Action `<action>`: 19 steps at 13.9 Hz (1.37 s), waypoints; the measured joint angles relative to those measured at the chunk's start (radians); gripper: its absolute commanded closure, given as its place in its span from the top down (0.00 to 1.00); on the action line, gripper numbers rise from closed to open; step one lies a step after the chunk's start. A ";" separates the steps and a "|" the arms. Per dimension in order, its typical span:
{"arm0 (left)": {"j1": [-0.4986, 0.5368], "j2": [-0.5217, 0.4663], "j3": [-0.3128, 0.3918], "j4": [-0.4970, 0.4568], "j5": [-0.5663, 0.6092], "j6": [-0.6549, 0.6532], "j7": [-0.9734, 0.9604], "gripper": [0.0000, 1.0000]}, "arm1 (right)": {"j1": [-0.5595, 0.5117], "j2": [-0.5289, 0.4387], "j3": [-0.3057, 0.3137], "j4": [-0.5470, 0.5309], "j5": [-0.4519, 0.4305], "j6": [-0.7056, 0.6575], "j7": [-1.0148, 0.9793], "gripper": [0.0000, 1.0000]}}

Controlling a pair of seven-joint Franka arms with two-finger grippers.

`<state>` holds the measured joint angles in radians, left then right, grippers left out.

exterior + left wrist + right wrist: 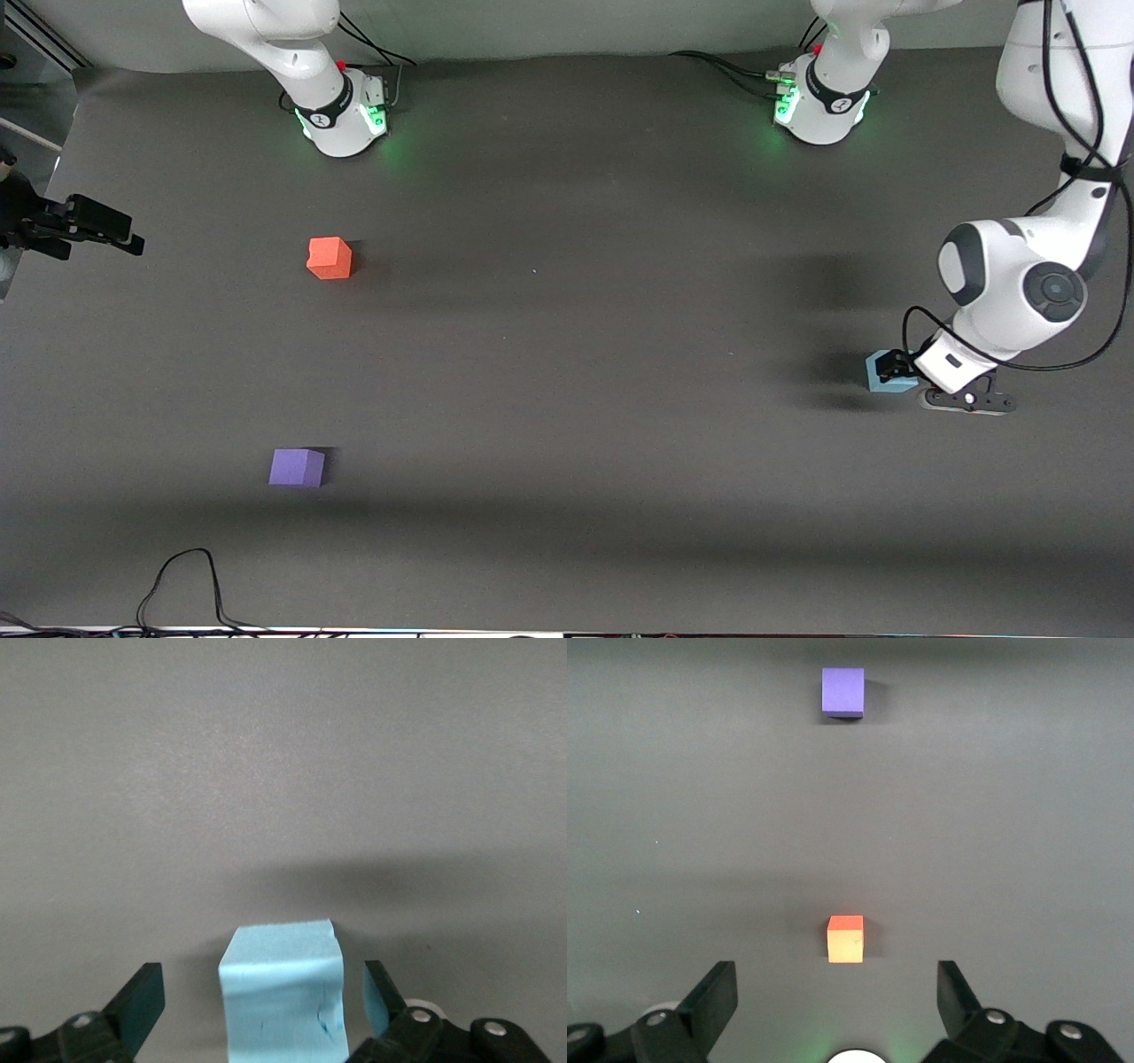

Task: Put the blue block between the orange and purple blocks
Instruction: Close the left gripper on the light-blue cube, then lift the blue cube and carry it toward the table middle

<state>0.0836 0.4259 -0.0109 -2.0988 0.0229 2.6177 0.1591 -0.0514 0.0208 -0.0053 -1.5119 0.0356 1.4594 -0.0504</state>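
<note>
Grey matte table (567, 354) is seen with three foam cubes on it, one of each colour: one blue block (886, 377), one orange block (330, 258), one purple block (297, 467). Two arms are counted, each with one end effector.

The blue block is set on the table toward the left arm's end, well apart from the other two. The left end effector (897, 365) is lowered around it; in the left wrist view the left end effector (264, 1001) is spread wide, with the blue block (282, 988) standing between the two fingers (142, 997) and a gap left on each side, so nothing is gripped. A small nick is seen on the block's face.

The orange and purple blocks are both placed toward the right arm's end, well apart from each other, the purple one nearer to the front camera. The space between them is bare table.

The right end effector (833, 1005) is held wide open with nothing in it, above the table near the right arm's base, with the orange block (845, 939) and purple block (842, 691) in its view. In the front view a dark piece at the frame's edge (71, 226) is likely this end effector. The right arm is waiting.
</note>
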 measured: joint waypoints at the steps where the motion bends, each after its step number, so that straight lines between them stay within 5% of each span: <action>1: 0.000 0.011 0.000 -0.020 0.000 0.049 0.000 1.00 | 0.000 0.001 0.000 0.000 0.000 0.006 0.000 1.00; 5: 0.000 0.029 0.001 -0.068 0.000 0.124 0.000 0.97 | 0.000 0.007 0.000 0.000 0.000 0.012 0.000 1.00; 6: 0.000 0.029 0.001 -0.069 0.000 0.124 -0.001 0.85 | 0.000 0.007 0.000 0.000 0.000 0.012 0.000 1.00; 7: 0.001 0.029 0.001 -0.069 0.000 0.124 -0.001 0.61 | 0.000 0.007 0.000 0.003 0.000 0.012 0.000 1.00; 9: 0.002 0.029 0.002 -0.069 0.000 0.123 -0.005 0.41 | 0.001 0.007 -0.001 0.008 0.000 0.012 0.000 1.00; 15: 0.002 0.025 0.002 -0.063 0.000 0.108 -0.021 0.39 | 0.001 0.014 -0.005 0.008 0.000 0.011 -0.001 1.00; 19: 0.003 -0.038 0.004 0.073 -0.001 -0.187 -0.024 0.39 | 0.001 0.016 -0.005 0.007 0.000 0.011 -0.002 1.00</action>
<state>0.0868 0.3884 -0.0074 -2.0263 0.0224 2.4304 0.1349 -0.0506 0.0368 -0.0101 -1.5045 0.0356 1.4707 -0.0520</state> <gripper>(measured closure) 0.445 0.000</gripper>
